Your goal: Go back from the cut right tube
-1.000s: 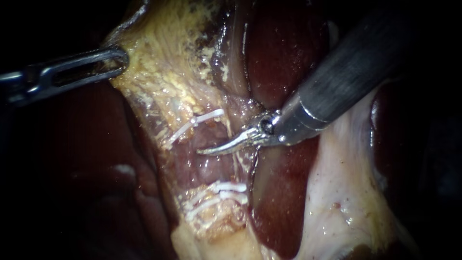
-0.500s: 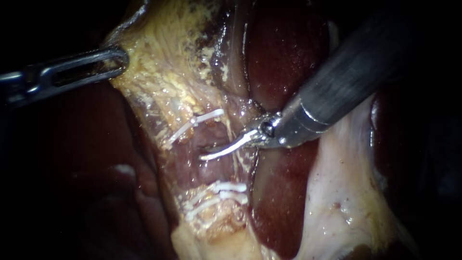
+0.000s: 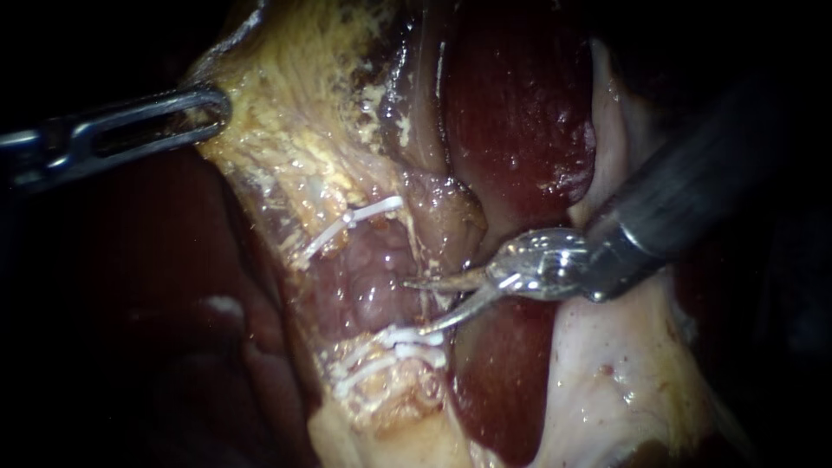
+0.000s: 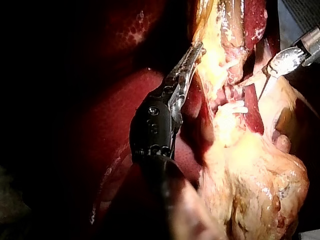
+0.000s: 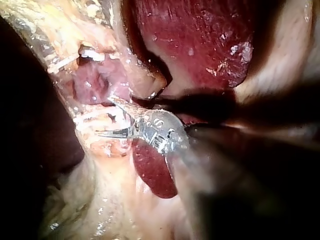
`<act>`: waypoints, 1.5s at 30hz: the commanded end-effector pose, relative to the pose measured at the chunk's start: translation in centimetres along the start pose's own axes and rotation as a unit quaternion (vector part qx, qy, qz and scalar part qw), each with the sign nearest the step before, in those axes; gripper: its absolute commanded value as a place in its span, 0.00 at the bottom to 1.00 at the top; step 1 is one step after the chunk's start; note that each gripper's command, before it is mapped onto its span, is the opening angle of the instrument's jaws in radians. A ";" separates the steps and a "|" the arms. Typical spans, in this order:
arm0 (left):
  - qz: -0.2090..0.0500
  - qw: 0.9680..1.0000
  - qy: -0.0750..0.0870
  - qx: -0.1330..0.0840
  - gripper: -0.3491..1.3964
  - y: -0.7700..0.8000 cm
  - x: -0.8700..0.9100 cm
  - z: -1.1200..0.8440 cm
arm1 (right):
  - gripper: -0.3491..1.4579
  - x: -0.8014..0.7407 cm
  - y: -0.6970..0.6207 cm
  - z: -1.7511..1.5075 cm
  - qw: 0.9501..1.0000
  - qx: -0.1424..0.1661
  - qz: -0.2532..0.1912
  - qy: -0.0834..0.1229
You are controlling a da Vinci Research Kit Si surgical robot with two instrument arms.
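Right instrument (image 3: 418,305) pulled back, claw narrowly apart, empty; left instrument (image 3: 204,108) claw clamping tissue (image 3: 286,147); three clips (image 3: 351,218)

— Where does the light fall?
— On the middle of the endoscope view, where wet surfaces glint. Outward it fades, and the liver (image 3: 130,286) sinks into near-black shadow at the edges.
— Any of the room showing?
— Only a little. In the left wrist view a pale grey surface (image 4: 300,12) lies beyond the tissue; what it is, I cannot tell. The rest around it is dark.
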 end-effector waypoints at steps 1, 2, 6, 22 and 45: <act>0.000 1.000 0.000 0.000 0.00 0.00 0.00 0.00 | 0.98 0.01 0.00 -0.01 1.000 -0.008 -0.013 -0.001; 0.000 1.000 0.000 0.000 0.00 0.00 0.00 0.00 | 0.98 0.01 0.00 -0.04 0.999 -0.017 -0.028 -0.002; 0.000 1.000 0.000 0.000 0.00 0.00 0.00 0.00 | 0.98 0.07 0.04 -0.19 0.997 -0.035 -0.071 -0.007; 0.001 1.000 -0.003 -0.003 0.00 -0.04 0.09 0.11 | 0.98 0.25 0.00 -0.75 0.989 -0.046 -0.138 -0.019; 0.022 0.999 0.034 0.018 0.00 -0.15 0.81 1.23 | 0.98 0.16 -0.06 -0.96 0.986 -0.053 -0.156 -0.023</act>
